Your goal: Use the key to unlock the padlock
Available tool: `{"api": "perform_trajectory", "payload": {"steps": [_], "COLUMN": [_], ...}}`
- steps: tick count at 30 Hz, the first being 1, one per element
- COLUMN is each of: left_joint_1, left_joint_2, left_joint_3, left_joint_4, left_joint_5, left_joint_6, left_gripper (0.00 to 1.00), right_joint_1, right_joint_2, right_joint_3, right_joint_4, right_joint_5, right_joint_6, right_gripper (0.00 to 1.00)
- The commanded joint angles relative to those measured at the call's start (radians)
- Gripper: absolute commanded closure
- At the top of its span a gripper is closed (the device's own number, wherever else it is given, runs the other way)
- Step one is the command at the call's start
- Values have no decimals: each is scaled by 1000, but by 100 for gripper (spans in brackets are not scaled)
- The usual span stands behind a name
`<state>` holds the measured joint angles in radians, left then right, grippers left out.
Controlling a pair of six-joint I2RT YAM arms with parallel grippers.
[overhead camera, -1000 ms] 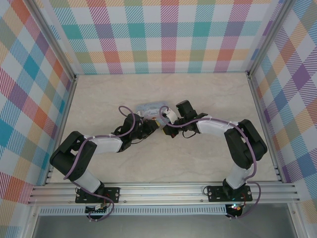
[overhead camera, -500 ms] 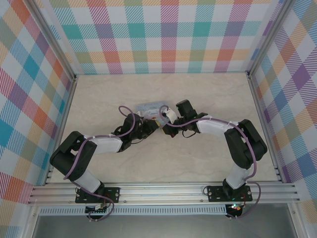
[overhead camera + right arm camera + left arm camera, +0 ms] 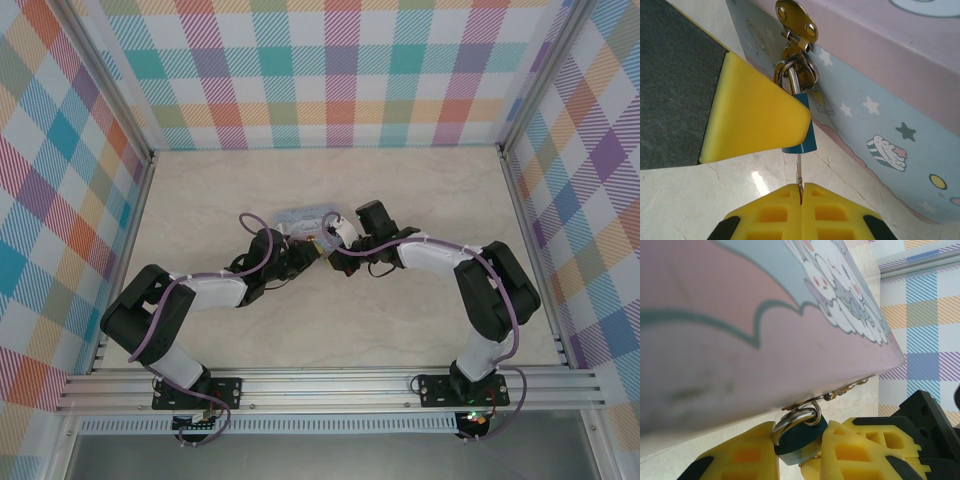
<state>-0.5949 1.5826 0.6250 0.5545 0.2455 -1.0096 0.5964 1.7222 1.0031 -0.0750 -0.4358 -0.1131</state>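
The padlock point(image 3: 801, 437), with a dark teal body and a silver shackle, hangs from the gold hasp point(image 3: 797, 22) of a light-blue cartoon tin box point(image 3: 880, 90). My left gripper point(image 3: 798, 444) is shut on the padlock body, one yellow finger on each side. In the right wrist view the teal body point(image 3: 807, 140) shows behind the left arm's yellow finger point(image 3: 755, 120). My right gripper point(image 3: 801, 190) is shut on the thin silver key point(image 3: 799, 167). The key's blade points straight up and reaches the underside of the padlock. In the top view both grippers point(image 3: 300, 252) point(image 3: 336, 240) meet in front of the tin.
The tin box point(image 3: 305, 215) sits mid-table on the marble-patterned surface point(image 3: 420, 190). Checkered walls point(image 3: 340, 70) close in the back and both sides. An aluminium rail point(image 3: 330, 385) runs along the near edge, with open tabletop around the arms.
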Motion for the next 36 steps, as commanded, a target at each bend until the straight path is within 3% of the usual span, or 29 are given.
{"api": "perform_trajectory", "payload": {"steps": [1, 11, 22, 36], "left_joint_1": [-14, -15, -14, -14], "left_joint_2": [-19, -47, -72, -73], "left_joint_3": [1, 16, 27, 19], "left_joint_4": [19, 5, -54, -54], "left_joint_5": [71, 119, 142, 147], "left_joint_6": [-35, -75, -51, -10], "left_gripper": [100, 100, 100, 100], "right_joint_1": [5, 6, 2, -62], "right_joint_2": [-21, -14, 16, 62], "right_joint_3": [9, -30, -22, 13], "right_joint_4": [188, 328, 323, 387], "right_joint_5": [2, -12, 20, -252], "right_joint_6": [-3, -33, -119, 5], "right_gripper": [99, 99, 98, 98]}}
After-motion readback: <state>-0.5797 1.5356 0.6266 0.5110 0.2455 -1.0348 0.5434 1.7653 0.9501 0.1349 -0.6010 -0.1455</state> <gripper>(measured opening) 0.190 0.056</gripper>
